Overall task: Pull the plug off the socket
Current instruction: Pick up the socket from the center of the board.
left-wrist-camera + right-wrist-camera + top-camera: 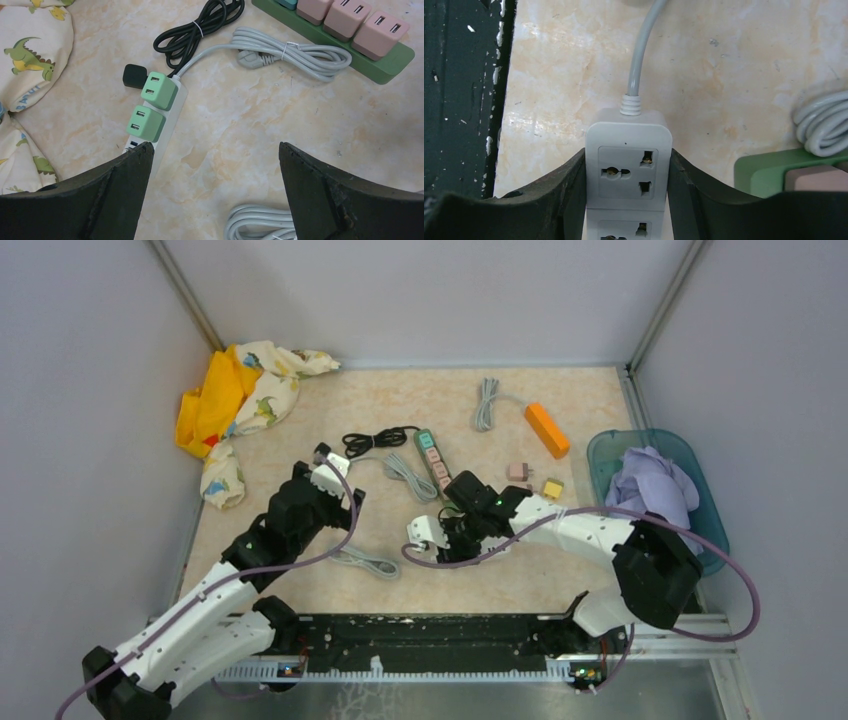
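Two strips matter on the marbled beige surface (260, 125): right jaws clamp the pale grey power strip (629, 145), visible sockets (626, 172) empty; left jaws gape, the white strip (172, 117) with green cube plugs (146, 123) just ahead-left. Unbraced, it would probably lift with a plug.

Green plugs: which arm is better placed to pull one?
Left: the left gripper, open, hangs by the green plugs on the white strip; the right gripper grips a grey strip with empty sockets.
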Available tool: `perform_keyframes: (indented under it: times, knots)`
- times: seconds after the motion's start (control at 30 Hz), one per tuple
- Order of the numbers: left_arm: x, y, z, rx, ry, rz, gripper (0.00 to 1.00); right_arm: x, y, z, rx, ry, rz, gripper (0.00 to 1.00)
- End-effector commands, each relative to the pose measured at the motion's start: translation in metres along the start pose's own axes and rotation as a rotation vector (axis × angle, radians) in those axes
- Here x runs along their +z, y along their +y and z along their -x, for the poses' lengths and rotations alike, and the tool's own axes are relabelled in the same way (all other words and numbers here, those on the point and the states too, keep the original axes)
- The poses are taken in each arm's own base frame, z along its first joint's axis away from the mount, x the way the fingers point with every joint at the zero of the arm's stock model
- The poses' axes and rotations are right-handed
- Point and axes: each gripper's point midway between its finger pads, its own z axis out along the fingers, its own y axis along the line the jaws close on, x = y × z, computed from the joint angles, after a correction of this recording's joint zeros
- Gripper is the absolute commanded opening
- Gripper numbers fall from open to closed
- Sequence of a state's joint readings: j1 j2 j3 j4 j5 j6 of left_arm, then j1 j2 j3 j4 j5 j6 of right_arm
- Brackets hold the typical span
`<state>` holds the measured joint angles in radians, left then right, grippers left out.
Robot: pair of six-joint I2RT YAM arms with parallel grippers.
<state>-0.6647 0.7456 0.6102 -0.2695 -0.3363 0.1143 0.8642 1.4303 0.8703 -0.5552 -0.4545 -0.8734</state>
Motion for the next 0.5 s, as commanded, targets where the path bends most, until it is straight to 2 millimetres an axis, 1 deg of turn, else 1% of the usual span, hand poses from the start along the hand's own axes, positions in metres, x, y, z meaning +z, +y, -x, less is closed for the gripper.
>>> perform_keyframes:
  times: [0.0,0.07,0.23,0.47]
  knots:
    - [-0.003,0.001,0.008,-0.005,-0.04,-0.009,1.0,-0.031,-0.029,0.032,-0.097,-0.049,-0.108,0.0]
    - [-0.004,0.001,0.009,-0.007,-0.044,-0.012,1.0,-0.038,-0.032,0.033,-0.114,-0.022,-0.109,0.0]
    - [-0.006,0.003,0.011,-0.013,-0.057,-0.009,1.0,-0.064,-0.048,0.045,-0.165,0.01,-0.168,0.0]
    - [-0.008,0.003,0.013,-0.014,-0.068,-0.015,1.0,-0.105,-0.072,0.073,-0.215,0.015,-0.28,0.0]
